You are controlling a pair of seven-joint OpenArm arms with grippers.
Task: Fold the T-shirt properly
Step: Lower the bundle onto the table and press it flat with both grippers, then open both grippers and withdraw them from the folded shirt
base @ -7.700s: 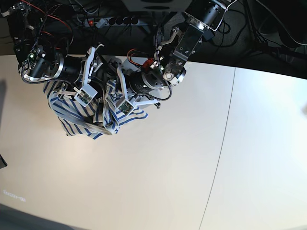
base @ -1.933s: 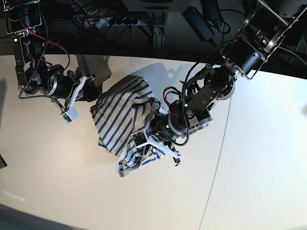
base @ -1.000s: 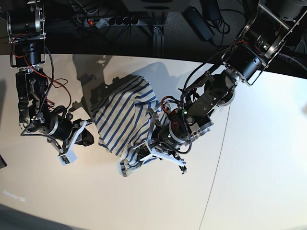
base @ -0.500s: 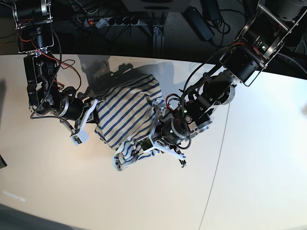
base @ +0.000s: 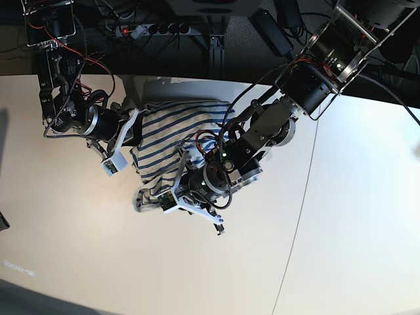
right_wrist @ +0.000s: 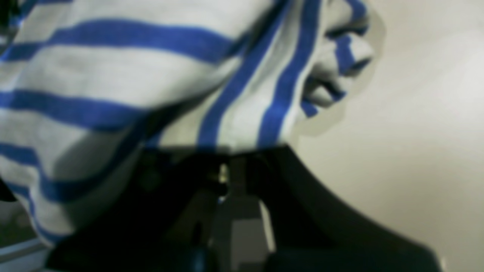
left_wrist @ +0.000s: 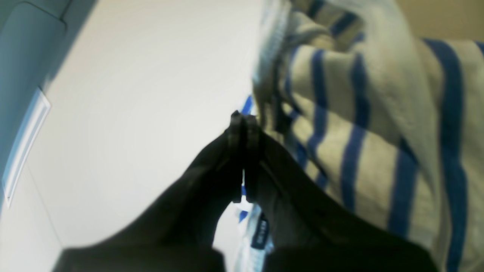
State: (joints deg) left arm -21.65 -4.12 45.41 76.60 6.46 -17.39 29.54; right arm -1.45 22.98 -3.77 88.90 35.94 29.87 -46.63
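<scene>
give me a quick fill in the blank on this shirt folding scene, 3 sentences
1. The T-shirt has stripes coloured ____.
2. In the left wrist view, the left gripper has its jaws ____.
3. In the base view, the shirt hangs ____ the two arms, over the table.

Missing words: blue; shut; between

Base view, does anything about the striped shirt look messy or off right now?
Yes. The cream-white, blue-striped cloth T-shirt is held up between both arms, not spread flat, with one twisted end trailing onto the pale table below.
</scene>
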